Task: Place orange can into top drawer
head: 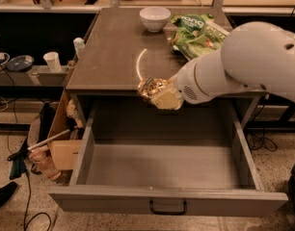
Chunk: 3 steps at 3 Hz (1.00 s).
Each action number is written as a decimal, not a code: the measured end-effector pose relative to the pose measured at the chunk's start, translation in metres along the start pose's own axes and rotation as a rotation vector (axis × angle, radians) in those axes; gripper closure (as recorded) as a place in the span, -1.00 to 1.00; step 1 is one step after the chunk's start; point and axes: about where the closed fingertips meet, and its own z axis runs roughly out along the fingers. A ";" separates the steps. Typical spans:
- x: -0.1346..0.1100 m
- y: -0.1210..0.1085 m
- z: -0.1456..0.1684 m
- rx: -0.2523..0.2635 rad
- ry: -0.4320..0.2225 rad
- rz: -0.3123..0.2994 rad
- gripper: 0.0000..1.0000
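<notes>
The orange can (150,88), shiny and gold-mottled, is held in my gripper (159,94) at the front edge of the tabletop, just above the back of the open top drawer (162,165). The gripper's pale fingers (167,100) are closed around the can, which lies tilted sideways. My big white arm (244,61) comes in from the right and hides the right part of the table. The drawer is pulled fully out, grey inside, with a small black handle (167,207) on its front panel.
A white bowl (154,18) stands at the back of the brown tabletop (113,57), with a green snack bag (198,32) to its right. Left of the cabinet are a cardboard box (65,153), cables, a white cup (52,61) and a shelf.
</notes>
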 end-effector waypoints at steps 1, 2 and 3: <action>0.017 0.009 0.000 -0.008 0.014 0.036 1.00; 0.042 0.024 0.002 0.009 0.041 0.070 1.00; 0.042 0.024 0.002 0.009 0.041 0.070 1.00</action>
